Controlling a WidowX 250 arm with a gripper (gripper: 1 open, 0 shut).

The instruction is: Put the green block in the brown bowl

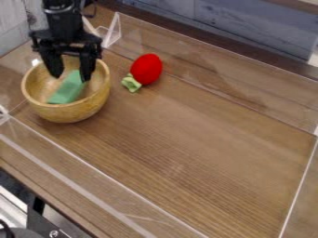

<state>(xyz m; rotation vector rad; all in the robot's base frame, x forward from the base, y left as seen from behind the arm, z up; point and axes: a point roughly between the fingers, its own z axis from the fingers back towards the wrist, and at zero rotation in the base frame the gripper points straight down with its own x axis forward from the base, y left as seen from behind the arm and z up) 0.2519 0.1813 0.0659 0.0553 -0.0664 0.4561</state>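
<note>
The green block lies tilted inside the brown bowl, leaning toward the bowl's back wall at the left of the wooden table. My gripper hangs straight above the bowl. Its black fingers stand apart on either side of the block's upper end, open, and no longer pinch it. The arm rises out of the top left of the picture.
A red strawberry-like toy with a pale green stem lies just right of the bowl. A clear low wall runs along the table's front and left edges. Bare wooden tabletop stretches to the right.
</note>
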